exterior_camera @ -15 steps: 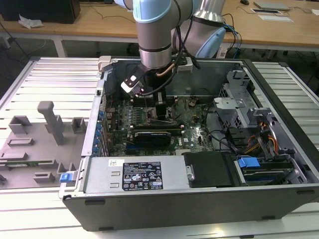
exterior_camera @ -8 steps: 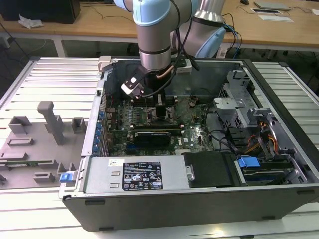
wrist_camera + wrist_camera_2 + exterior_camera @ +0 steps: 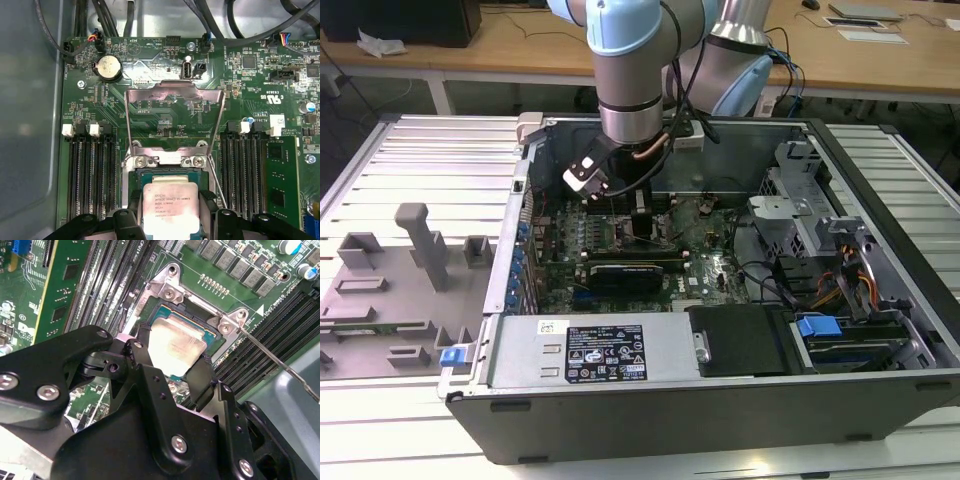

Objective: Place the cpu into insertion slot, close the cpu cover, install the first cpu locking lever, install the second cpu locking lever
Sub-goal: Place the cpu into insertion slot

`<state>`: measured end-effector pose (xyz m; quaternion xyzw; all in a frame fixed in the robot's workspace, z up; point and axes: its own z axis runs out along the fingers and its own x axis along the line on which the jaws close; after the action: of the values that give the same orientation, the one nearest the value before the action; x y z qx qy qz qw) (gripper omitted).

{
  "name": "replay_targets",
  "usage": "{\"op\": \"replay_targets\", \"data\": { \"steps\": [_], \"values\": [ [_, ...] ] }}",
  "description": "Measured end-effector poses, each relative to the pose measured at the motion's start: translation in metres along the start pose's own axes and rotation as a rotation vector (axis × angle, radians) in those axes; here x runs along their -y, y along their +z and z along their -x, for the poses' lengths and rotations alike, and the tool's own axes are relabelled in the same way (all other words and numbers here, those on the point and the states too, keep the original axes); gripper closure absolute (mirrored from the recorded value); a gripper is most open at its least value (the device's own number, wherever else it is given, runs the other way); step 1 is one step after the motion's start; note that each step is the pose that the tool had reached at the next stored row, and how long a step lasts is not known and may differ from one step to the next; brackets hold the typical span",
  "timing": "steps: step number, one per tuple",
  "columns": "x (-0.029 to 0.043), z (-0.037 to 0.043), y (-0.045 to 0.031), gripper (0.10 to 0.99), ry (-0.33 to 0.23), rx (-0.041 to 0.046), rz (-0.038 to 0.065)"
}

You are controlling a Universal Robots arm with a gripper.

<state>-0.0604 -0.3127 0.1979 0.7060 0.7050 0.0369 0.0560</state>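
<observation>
1 edge of cpu (image 3: pixel 176 344) behind hand (image 3: pixel 171 356)

Looks like a robotics lab or electronics test workshop. Told by an opened computer case (image 3: pixel 720 425) lying flat on a slatted metal bench (image 3: pixel 430 160), its bare motherboard (image 3: pixel 100 100) exposed and a robot arm (image 3: pixel 630 90) reaching in. Just beside the case, on the exterior view's left, grey moulded part fixtures (image 3: pixel 420 240). Behind the case, long wooden desks (image 3: pixel 510 45) with papers (image 3: pixel 872 36).

The cpu (image 3: pixel 170 207) has a smooth, satin metal top; the cpu cover (image 3: pixel 170 92) is dull grey sheet metal; the hand (image 3: pixel 172 360) looks matt black.
</observation>
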Motion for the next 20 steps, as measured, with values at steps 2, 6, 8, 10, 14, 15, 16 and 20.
{"op": "replay_targets", "data": {
  "steps": [2,6,8,10,14,15,16,20],
  "values": [
    [0.0,-0.0001,0.0001,0.545,0.0,-0.0016,0.0],
    [-0.0001,-0.0001,0.0002,0.545,0.016,-0.0001,0.0],
    [-0.0001,-0.0001,0.0002,0.545,0.017,-0.0001,0.0],
    [-0.0001,-0.0001,0.0002,0.545,0.017,-0.0001,0.0],
    [-0.0001,-0.0001,0.0002,0.545,0.017,-0.0001,0.0],
    [-0.0001,-0.0001,0.0002,0.545,0.017,-0.0001,0.0],
    [-0.0001,-0.0001,0.0002,0.545,0.017,-0.0001,0.0],
    [-0.0001,-0.0001,0.0001,0.533,0.017,-0.0001,0.0]
  ]
}}
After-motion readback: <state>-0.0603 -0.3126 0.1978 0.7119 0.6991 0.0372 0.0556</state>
